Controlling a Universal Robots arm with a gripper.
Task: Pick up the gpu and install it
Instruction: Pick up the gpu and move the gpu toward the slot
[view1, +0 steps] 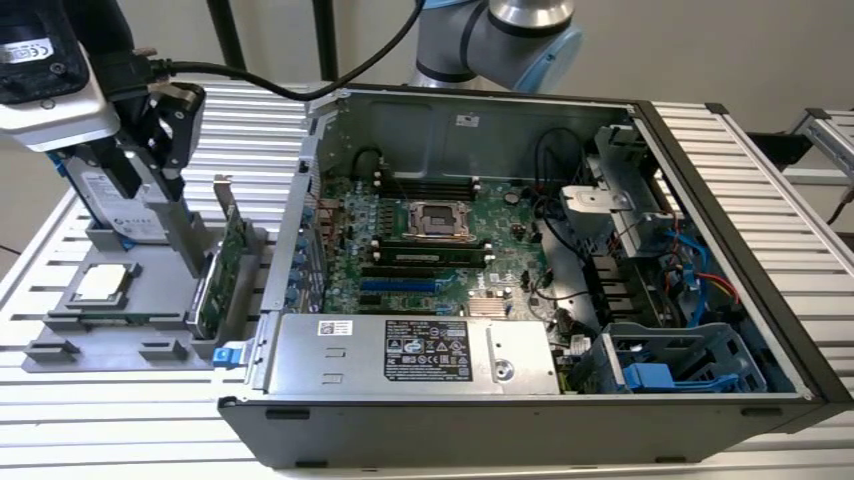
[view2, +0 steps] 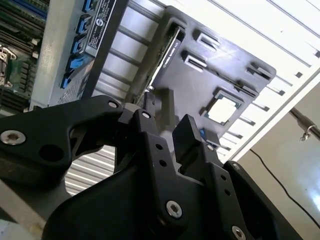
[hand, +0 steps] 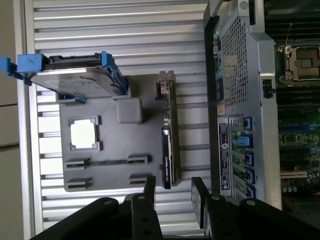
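We see the tool (hand: 174, 192) open and empty, its two black fingers (hand: 150, 186) spread apart, hanging above the grey holder (hand: 107, 172) on the slatted desk (hand: 120, 40). The gpu (hand: 168, 145) stands on edge in a slot of that holder. In the exterior view it sits at about nine o'clock from the open computer case (view1: 534, 440), just beside its wall. The fingers look roughly in line with the card's edge, though we cannot be sure how high above it they are.

The risks, as we judge them:
- A descent off-line would drive a finger onto the card's top edge or against the case wall.
- A grip near one end would let the card tilt and bind in its slot.
- The hard drive (hand: 75, 82), at ten o'clock from the card in the exterior view, could be clipped.
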